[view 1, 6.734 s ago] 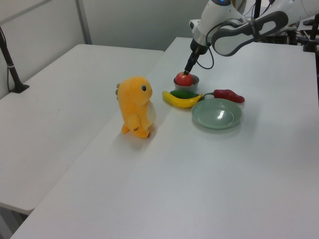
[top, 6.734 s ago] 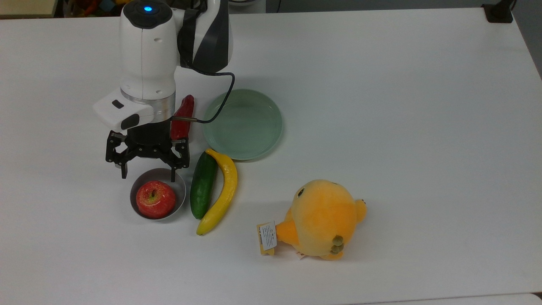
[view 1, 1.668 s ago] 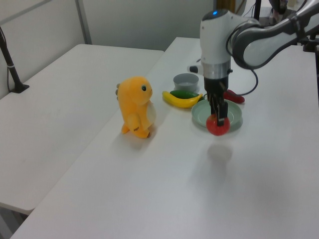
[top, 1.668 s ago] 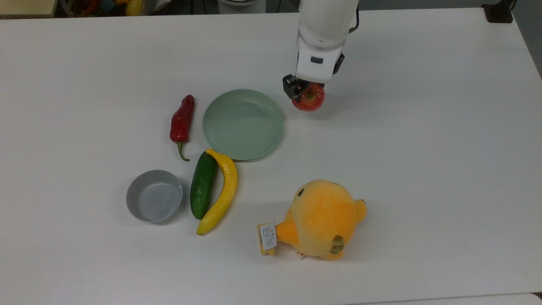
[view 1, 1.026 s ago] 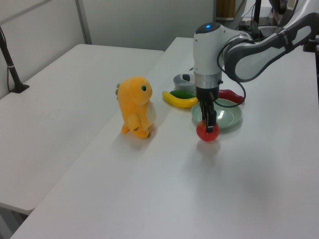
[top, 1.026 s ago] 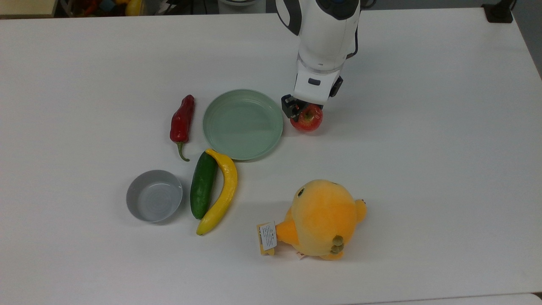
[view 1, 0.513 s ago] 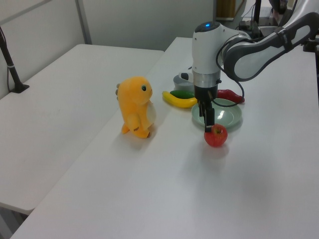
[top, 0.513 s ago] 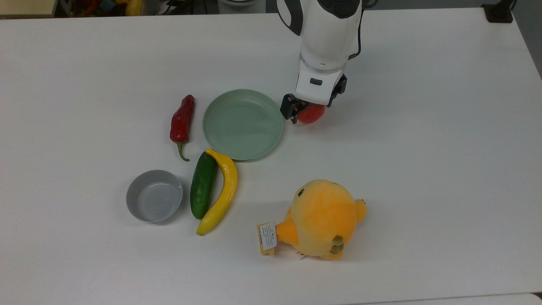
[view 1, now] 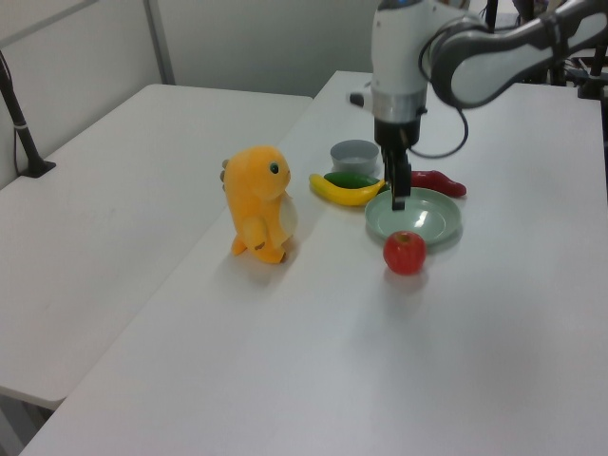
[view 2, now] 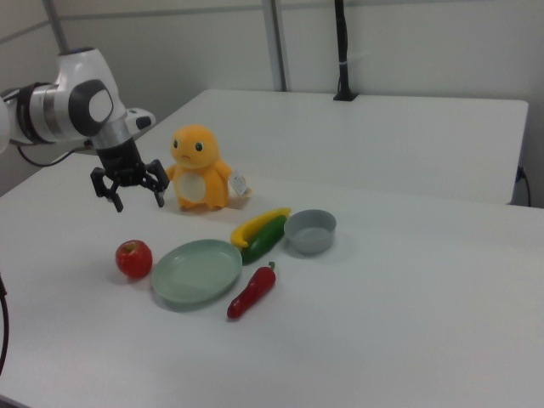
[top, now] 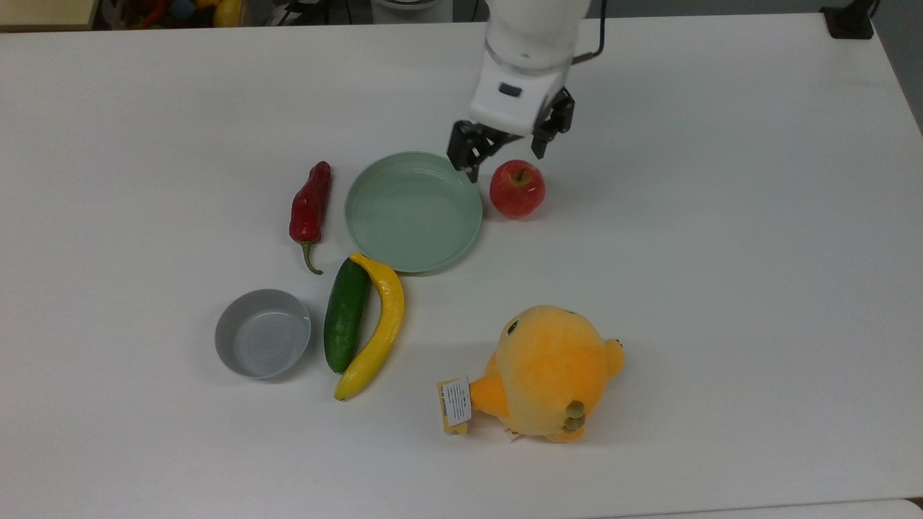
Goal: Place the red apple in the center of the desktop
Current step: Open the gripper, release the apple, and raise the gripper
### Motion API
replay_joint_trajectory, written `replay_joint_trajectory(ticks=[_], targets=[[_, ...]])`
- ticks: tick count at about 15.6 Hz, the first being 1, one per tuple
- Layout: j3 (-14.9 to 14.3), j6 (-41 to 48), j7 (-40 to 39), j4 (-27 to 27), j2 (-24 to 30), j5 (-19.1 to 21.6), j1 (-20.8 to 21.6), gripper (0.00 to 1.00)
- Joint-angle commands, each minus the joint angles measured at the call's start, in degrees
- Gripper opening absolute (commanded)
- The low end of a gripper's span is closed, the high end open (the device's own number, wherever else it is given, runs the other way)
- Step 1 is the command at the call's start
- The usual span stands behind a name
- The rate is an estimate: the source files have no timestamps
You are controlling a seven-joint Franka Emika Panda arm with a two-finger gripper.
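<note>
Now red apple on desktop just beside plate rim; pincer wide above, empty.

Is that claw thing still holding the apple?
No. In the right view the end effector hangs open above the red apple, which sits by itself on the desktop.

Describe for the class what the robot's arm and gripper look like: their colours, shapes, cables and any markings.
The arm is made of rounded, glossy white shells with dark grey bands at the joints. A thin black cable loops beside its wrist. The wrist ends in a white block bearing a small dark oval mark. Below it sits the gripper, a black, open-framed mechanism with two slender black fingers.
</note>
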State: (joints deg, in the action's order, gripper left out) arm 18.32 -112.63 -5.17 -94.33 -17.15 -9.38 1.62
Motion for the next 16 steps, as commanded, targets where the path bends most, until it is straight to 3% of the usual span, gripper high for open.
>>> replay_joint_trajectory(ticks=[1,3,10,13,16], targets=[[0.06,1.8,5.32,-0.41,3.7,2.6,-2.76,1.0],[-1.25,1.36,8.49,-0.41,4.31,2.7,-2.76,1.0],[-11.8,1.09,16.41,-0.76,9.24,3.49,-1.01,1.0],[-16.19,1.18,15.37,-2.69,13.0,8.14,-1.01,1.0],[-17.87,1.7,9.93,-6.9,17.93,8.41,-1.01,1.0]])
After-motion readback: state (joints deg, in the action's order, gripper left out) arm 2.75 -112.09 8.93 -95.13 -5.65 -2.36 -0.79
